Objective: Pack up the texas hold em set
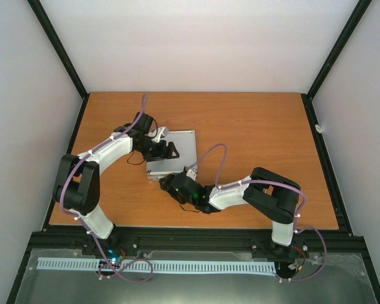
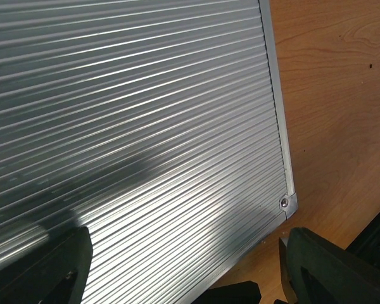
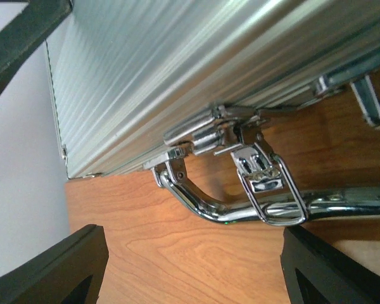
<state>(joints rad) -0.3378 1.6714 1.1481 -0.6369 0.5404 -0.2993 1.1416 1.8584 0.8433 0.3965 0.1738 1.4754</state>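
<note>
the left arm reaches forward from its base with the elbow bent high, then folds in toward the middle, so the left hand (image 1: 166,151) hangs over the closed silver case (image 1: 180,144) on the desk (image 1: 259,126). its two fingers (image 2: 44,266) stand wide apart with nothing between them. straight under this hand is the ribbed lid (image 2: 145,126). the lid's riveted corner (image 2: 284,202) sits just inside the right-side finger, with bare wood beyond it. whether the fingers touch the lid i cannot tell.

the right arm lies low, stretched from its base across toward the left, its forearm close to the desk. the right hand (image 1: 169,183) points at the case's near side, fingers (image 3: 335,266) spread wide and holding nothing. just ahead of this hand, in the gap between the fingers, are the chrome handle (image 3: 202,206) and a latch (image 3: 259,171) whose wire loop hangs out over the handle. the two hands are near each other, the left one beyond the right one, with the case's near edge between them.
</note>
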